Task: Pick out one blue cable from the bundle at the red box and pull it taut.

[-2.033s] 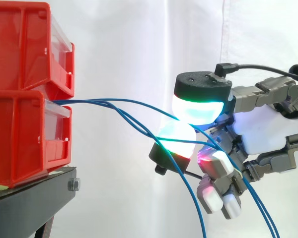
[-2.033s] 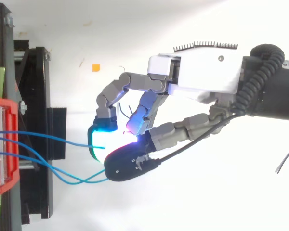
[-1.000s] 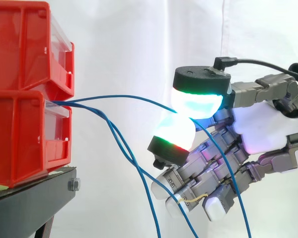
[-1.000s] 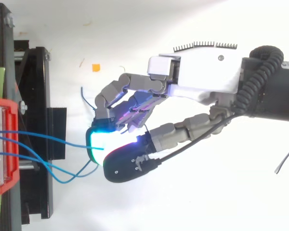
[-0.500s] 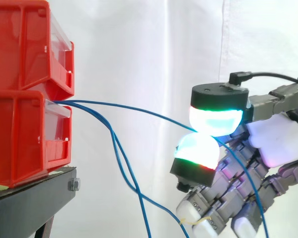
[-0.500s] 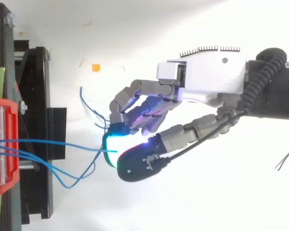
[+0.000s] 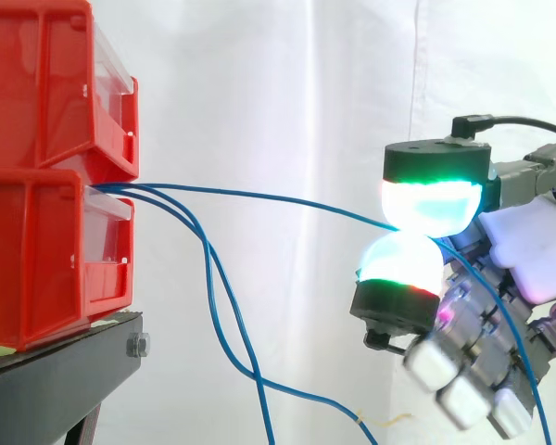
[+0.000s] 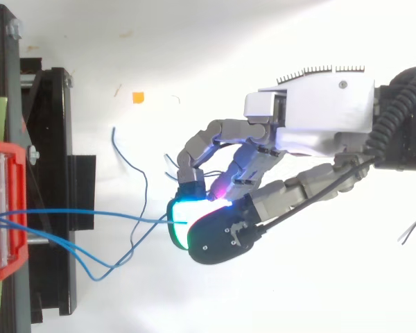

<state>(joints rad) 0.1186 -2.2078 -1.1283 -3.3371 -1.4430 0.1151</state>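
Over the last two seconds the hand (image 7: 528,250) has drawn back toward 3 o'clock in the side view, away from the bins, and the gap between them has grown. The one blue cable (image 7: 259,197) it holds, which arched up and then sagged a moment ago, now runs in a nearly straight line. It goes from the mouth of the lower red bin (image 7: 37,260) at 9 o'clock to the glowing pads at 3 o'clock, dipping only slightly on the way. The two other blue cables (image 7: 218,297) have dropped clear of the hand. They hang slack from the same bin mouth toward 5 o'clock, well below the held strand. I judge the picking-out done and the pull nearly finished, since a little slack looks left to take up.

The fingers (image 7: 431,199) are closed in a pinch. One pad sits at 12 o'clock and the opposing pad right beneath it at 6 o'clock, pressed together with the blue cable caught between them. Past the pinch the cable's free end trails down over the hand toward 5 o'clock. The remaining fingers are curled loosely below the pinch and hold nothing that I can see.

From above, the held cable (image 8: 90,214) leaves the bin at 9 o'clock, crosses the black stand (image 8: 55,173) and meets the hand (image 8: 319,111) at its pads.
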